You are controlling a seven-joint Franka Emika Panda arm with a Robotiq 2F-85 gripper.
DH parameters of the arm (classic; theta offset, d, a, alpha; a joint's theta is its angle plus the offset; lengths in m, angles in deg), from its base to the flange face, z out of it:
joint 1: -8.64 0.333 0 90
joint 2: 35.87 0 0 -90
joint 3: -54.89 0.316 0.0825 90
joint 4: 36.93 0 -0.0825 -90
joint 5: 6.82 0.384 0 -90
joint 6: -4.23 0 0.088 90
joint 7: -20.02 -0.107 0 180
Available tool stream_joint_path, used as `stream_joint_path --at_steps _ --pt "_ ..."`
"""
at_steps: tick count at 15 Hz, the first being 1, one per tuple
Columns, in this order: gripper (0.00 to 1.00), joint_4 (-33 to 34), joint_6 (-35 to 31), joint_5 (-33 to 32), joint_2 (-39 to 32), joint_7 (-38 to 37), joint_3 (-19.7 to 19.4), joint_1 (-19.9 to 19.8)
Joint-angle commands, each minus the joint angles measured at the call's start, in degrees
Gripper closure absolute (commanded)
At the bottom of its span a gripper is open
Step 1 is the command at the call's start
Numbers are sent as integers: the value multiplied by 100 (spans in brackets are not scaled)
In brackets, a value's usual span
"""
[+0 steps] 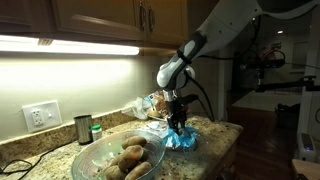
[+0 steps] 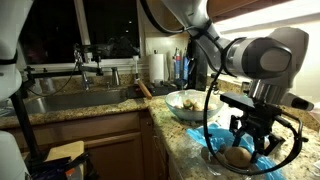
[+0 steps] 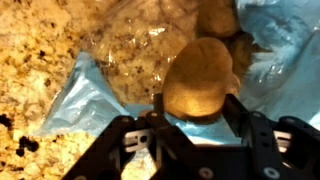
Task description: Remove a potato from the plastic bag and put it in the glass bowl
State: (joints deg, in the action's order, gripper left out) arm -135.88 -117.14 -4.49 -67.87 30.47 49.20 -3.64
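The pincer (image 3: 197, 108) is clenched on a smooth, rounded brown potato (image 3: 198, 70) over the crinkly bluish plastic bag (image 3: 85, 100).

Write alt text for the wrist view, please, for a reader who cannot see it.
The jaws, entering from the bottom edge, are shut on a brown potato over a crinkly plastic bag. More potatoes show in the bag at top right, and a speckled granite counter fills the left side.
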Motion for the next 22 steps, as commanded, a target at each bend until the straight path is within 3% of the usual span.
stream_joint_path --at_steps 1,12,13,14,16,19,22 --pt "64 -164 306 -169 286 8 -50 9" --pt "64 -338 537 -981 379 121 -148 68" --pt "47 -344 539 -1002 385 136 -136 65" --pt "14 -375 507 -996 414 158 -117 62" --pt "13 -387 506 -990 434 179 -106 65" --pt "0 -427 513 -977 497 204 -98 59" --pt "0 -537 462 -973 596 234 -94 56"
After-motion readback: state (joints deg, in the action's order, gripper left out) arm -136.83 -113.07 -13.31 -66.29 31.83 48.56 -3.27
